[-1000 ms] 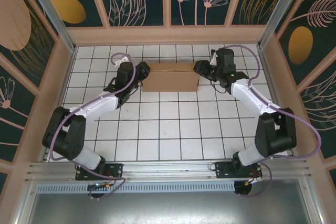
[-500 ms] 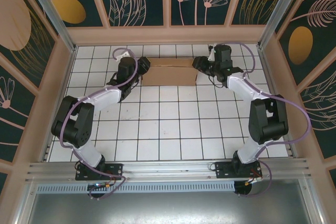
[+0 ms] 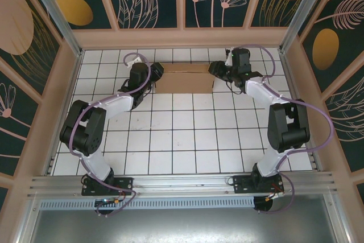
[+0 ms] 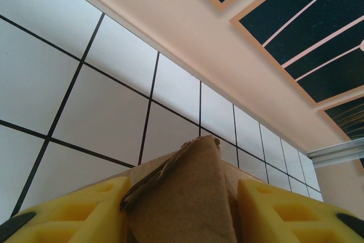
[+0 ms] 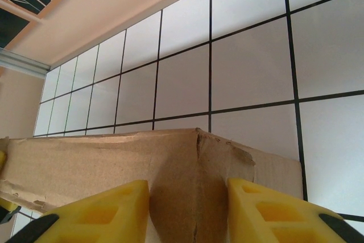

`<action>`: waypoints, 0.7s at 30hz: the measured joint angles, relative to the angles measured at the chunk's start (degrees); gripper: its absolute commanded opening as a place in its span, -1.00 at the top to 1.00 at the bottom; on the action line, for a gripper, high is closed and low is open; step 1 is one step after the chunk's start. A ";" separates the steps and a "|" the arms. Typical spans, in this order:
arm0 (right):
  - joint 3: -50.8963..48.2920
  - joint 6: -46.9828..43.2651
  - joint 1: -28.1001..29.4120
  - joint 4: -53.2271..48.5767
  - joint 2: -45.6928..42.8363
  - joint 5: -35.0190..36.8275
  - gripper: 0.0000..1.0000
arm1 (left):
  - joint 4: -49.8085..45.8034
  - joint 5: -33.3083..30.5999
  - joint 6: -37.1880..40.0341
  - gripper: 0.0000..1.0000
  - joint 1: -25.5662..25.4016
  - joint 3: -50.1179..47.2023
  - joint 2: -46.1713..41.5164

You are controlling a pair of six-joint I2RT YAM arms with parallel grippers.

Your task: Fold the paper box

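paper box (image 3: 183, 79) gripped at both ends, L gripper (image 4: 182, 206) & R gripper (image 5: 189, 200) each half-closed on it

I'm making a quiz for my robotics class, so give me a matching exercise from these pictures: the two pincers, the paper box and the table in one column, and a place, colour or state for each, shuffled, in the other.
1. left pincer
2. right pincer
3. paper box
4. table

A. white tiles with dark lines
B. brown, at the far side, between both arms
C. closed on the box's right end
D. closed on the box's left end

Pairs: 1-D, 2-C, 3-B, 4-A
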 measured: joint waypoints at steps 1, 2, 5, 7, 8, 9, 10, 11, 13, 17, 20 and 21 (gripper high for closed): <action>0.00 -0.20 0.00 0.00 0.02 0.00 0.20 | 0.04 0.00 -0.11 -0.04 0.00 -0.02 0.02; 0.07 -0.35 0.00 -0.02 0.07 -0.02 0.18 | 0.13 0.02 -0.17 -0.07 0.00 -0.04 0.02; 0.26 -0.63 0.00 -0.04 0.11 -0.39 0.14 | 0.17 0.20 -0.24 -0.16 0.00 -0.04 0.02; 0.42 -0.66 0.00 -0.07 0.20 -0.55 0.11 | 0.17 0.24 -0.22 -0.19 -0.02 -0.04 0.02; 0.52 -0.66 0.00 -0.09 0.20 -0.72 0.09 | 0.17 0.26 -0.22 -0.22 -0.02 -0.07 0.02; 0.57 -0.72 0.00 -0.07 0.20 -0.85 0.07 | 0.17 0.26 -0.22 -0.26 -0.02 -0.11 0.02; 0.61 -0.85 0.00 -0.07 0.20 -0.92 0.06 | 0.22 0.33 -0.22 -0.30 -0.02 -0.11 0.02; 0.63 -0.90 0.00 -0.07 0.20 -1.05 0.04 | 0.26 0.46 -0.24 -0.34 -0.02 -0.11 -0.02; 0.63 -1.05 0.00 -0.07 0.20 -1.31 0.01 | 0.35 0.85 -0.22 -0.40 -0.02 -0.11 -0.15; 0.63 -1.05 0.00 -0.07 0.20 -1.81 -0.08 | 0.31 1.29 -0.17 -0.48 -0.04 -0.11 -0.46; 0.83 -1.07 0.00 -0.09 0.20 -2.21 -0.16 | 0.26 1.46 -0.15 -0.55 -0.04 -0.11 -0.57; 0.98 -1.07 0.00 -0.09 0.20 -2.32 -0.19 | 0.07 1.57 -0.15 -0.57 -0.04 -0.11 -0.83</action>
